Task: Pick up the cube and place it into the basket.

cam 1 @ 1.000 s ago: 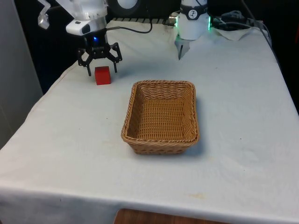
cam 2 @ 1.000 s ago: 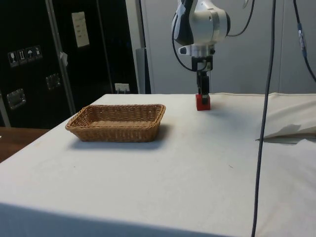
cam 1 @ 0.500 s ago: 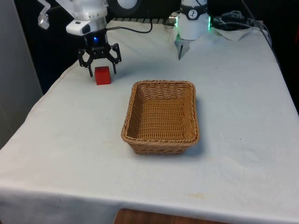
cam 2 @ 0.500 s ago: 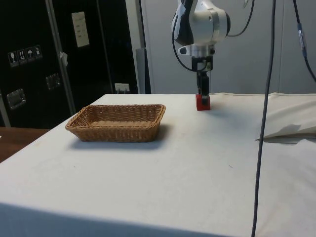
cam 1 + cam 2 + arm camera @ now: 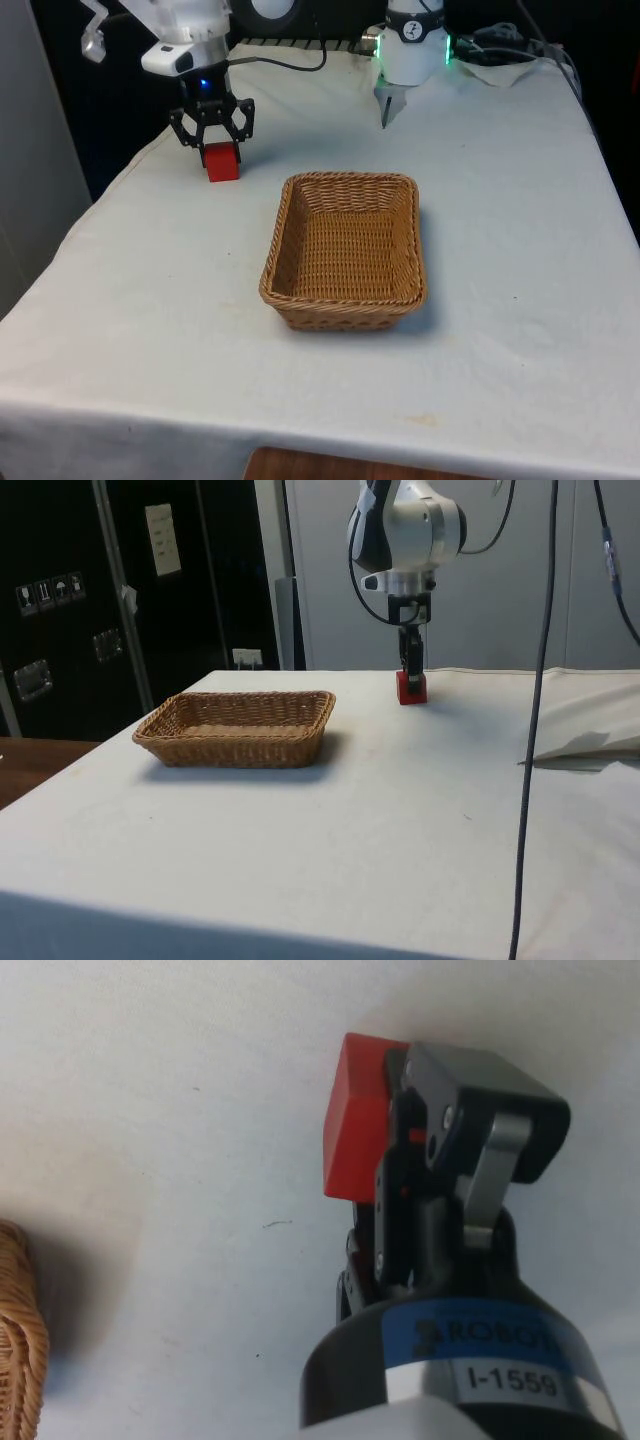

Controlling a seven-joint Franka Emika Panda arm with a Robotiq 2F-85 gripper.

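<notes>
Gripper (image 5: pixel 212 143) down over the red cube (image 5: pixel 222 162), fingers (image 5: pixel 238 125) drawn in close against its sides, so pretty much clamped on it or a hair away. Looks like the grab step, not the lift. Cube sitting flat on the white cloth (image 5: pixel 150 300), no gap under it from the side view (image 5: pixel 410 688). Well apart from the wicker basket (image 5: pixel 400 290), off toward the front view's left and nearer the table's far end. Coming straight down from above makes sense here: flat cube sides for the pads to squeeze, nothing around to bump. Wrist view has the cube (image 5: pixel 355 1120) tucked against one finger (image 5: pixel 470 1120), sticking out past it a bit. Basket empty, open side up, ready for a drop from above. Guessing lift next, then carry over the rim.
</notes>
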